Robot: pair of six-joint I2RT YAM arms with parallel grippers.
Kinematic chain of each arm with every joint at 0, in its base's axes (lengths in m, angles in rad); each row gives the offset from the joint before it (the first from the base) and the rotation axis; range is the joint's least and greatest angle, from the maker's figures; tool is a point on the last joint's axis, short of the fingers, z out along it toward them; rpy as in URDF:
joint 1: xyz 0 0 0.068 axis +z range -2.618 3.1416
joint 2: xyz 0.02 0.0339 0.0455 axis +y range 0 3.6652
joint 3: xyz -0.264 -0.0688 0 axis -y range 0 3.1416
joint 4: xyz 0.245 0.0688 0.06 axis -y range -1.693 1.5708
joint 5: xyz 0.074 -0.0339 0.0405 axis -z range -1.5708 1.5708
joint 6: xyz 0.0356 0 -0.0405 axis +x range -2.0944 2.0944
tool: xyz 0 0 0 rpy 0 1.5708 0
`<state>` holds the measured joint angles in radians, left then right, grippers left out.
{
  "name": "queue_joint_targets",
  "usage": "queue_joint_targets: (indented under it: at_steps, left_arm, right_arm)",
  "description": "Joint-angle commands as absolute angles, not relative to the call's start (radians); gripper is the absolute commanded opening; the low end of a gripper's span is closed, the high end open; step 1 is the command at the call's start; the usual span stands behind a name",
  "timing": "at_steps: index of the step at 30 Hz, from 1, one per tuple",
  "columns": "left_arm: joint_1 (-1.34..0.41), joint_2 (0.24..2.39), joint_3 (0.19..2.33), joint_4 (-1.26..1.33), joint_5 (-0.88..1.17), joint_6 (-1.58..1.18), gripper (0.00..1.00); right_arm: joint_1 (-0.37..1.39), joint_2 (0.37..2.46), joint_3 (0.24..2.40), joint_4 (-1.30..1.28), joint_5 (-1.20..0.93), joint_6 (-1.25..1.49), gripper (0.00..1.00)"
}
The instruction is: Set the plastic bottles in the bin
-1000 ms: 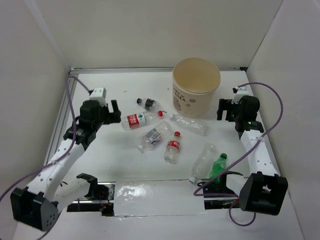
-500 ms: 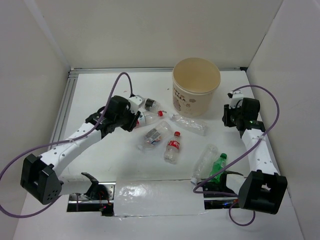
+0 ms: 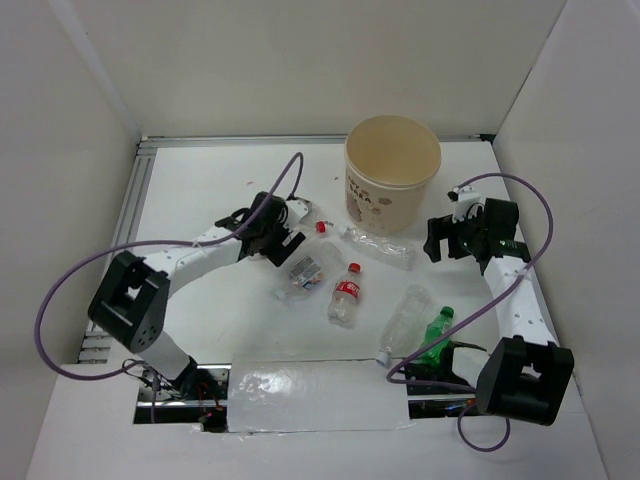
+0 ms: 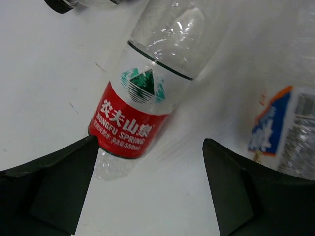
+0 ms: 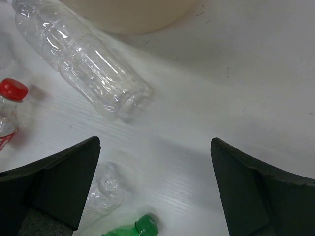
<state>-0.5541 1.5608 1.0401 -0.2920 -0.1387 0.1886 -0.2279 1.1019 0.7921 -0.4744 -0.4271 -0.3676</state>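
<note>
Wrist view alone shows red label (image 4: 125,130) on bottle (image 4: 162,44) at spread left gripper (image 4: 150,145); right gripper (image 5: 155,141) spread, empty.

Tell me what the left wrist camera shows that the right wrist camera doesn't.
Only the left wrist view shows the red-labelled bottle lying just ahead of the left end effector, plus a blue-and-orange labelled bottle at the right edge. Only the right wrist view shows the bin, an unlabelled clear bottle lying near it, a red cap and a green bottle, ahead of the right end effector. Both share the white table and open fingers in the lower corners.
</note>
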Motion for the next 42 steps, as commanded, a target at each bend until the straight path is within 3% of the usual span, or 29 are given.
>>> queue_joint_targets:
  at_steps: [1,5,8,9,11,12,14,18,23,24,28,32,36,39,40,42]
  left_arm:
    - [-0.557,1.643,1.052,-0.144,-0.254,0.244,1.00]
    - [-0.557,1.749,1.091,-0.109,-0.327,0.244,0.98]
    - [-0.548,1.790,1.118,-0.133,-0.296,0.221,0.88]
    - [-0.548,1.790,1.118,-0.143,-0.281,0.221,0.68]
    - [-0.548,1.760,1.118,-0.155,-0.253,0.200,0.43]
    - [-0.560,1.702,1.108,-0.170,-0.241,0.180,0.13]
    - [-0.574,1.663,1.108,-0.201,-0.212,0.155,0.00]
    - [-0.618,1.391,1.167,-0.278,-0.075,0.114,0.00]
    - [-0.662,1.305,1.342,-0.285,0.144,0.042,0.00]
    - [-0.663,1.322,1.374,-0.246,0.172,-0.001,0.00]
    - [-0.686,1.405,1.509,0.013,0.227,-0.113,0.00]
    - [-0.738,1.580,1.641,0.269,0.181,-0.190,0.10]
    - [-0.784,1.823,1.859,0.299,0.095,-0.210,0.19]
    - [-0.795,1.962,1.971,0.299,-0.018,-0.221,0.36]
    - [-0.795,1.986,1.992,0.282,-0.032,-0.221,0.55]
    - [-0.795,2.032,2.032,0.258,-0.046,-0.221,0.75]
  right_arm:
    - [-0.233,1.094,0.813,-0.509,-0.489,-0.409,1.00]
    - [-0.233,1.075,0.813,-0.532,-0.566,-0.436,1.00]
    - [-0.233,1.075,0.813,-0.532,-0.629,-0.504,1.00]
    - [-0.233,1.075,0.813,-0.544,-0.646,-0.527,1.00]
    - [-0.233,1.075,0.813,-0.554,-0.676,-0.587,0.95]
    - [-0.233,1.075,0.822,-0.566,-0.687,-0.636,0.91]
    - [-0.233,1.075,0.822,-0.580,-0.699,-0.668,0.86]
    - [-0.233,1.051,0.798,-0.618,-0.736,-0.773,0.78]
    - [-0.233,1.028,0.756,-0.672,-0.796,-0.929,0.77]
    - [-0.233,1.028,0.743,-0.672,-0.805,-0.992,0.84]
    - [-0.233,1.028,0.719,-0.637,-0.818,-1.020,0.84]
    - [-0.224,1.028,0.710,-0.624,-0.818,-1.020,0.84]
    - [-0.224,1.006,0.687,-0.592,-0.807,-1.020,0.84]
    - [-0.215,0.986,0.667,-0.539,-0.807,-0.970,0.86]
    - [-0.215,0.986,0.658,-0.526,-0.807,-0.969,0.87]
    - [-0.206,0.976,0.644,-0.482,-0.796,-0.960,0.87]
